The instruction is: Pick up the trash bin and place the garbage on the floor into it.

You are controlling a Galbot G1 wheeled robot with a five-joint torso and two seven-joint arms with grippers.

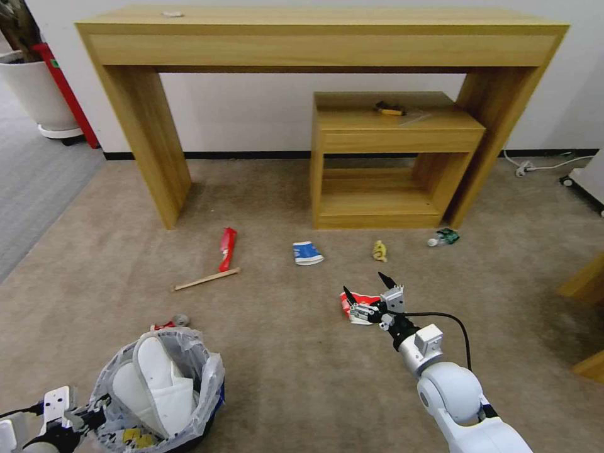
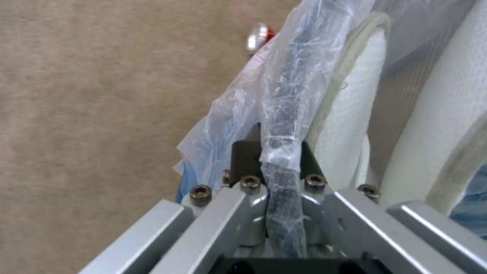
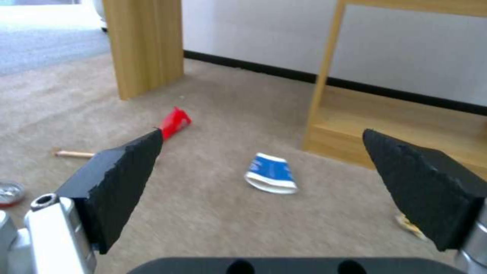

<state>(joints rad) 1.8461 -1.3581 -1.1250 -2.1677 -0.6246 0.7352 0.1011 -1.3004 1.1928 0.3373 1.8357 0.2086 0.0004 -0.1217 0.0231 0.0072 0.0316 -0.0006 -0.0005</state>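
Fingers (image 3: 116, 186) of our right gripper (image 1: 368, 290) stand spread wide with nothing between them, pointing ahead, held well above the carpet. We see open carpet on every side of that arm; the nearest hard edges are the small wooden shelf (image 1: 384, 163) and the leg of the long wooden table (image 1: 145, 138), both well ahead. Beyond the spread tips lie the blue-white carton (image 3: 270, 175), the red wrapper (image 3: 174, 122) and the wooden stick (image 3: 74, 154), the yellow wrapper (image 1: 379, 251) off to the right. Our left gripper (image 2: 276, 167) is clenched on the bagged rim of the trash bin (image 1: 157, 393), low at our left, white slippers (image 1: 151, 384) standing inside it and a crushed can (image 1: 171, 323) just beyond.
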